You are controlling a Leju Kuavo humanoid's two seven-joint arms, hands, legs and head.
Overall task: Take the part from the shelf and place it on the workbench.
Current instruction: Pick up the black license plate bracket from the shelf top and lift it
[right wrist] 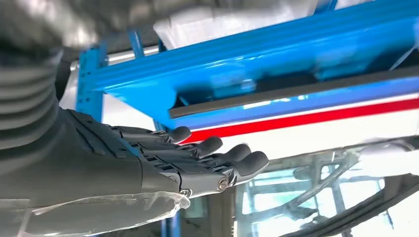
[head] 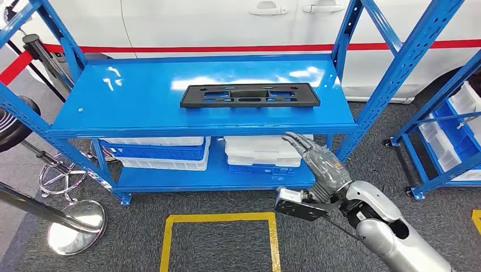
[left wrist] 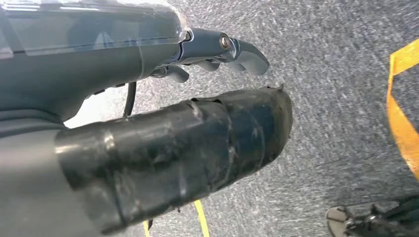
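A flat black part [head: 250, 95] lies on the blue shelf [head: 142, 107], long axis left-right. The right hand [head: 317, 164], fingers extended, empty, sits nearer and lower. The left hand [left wrist: 217, 49] hangs, open, fingers extended.

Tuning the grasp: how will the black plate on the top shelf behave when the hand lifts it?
The black plate looks like thin moulded plastic with cutouts, so probably light and fairly stiff, perhaps flexing slightly if lifted by one end. It lies flat on the glossy blue shelf, so it may slide rather than tip when the right hand pushes it.
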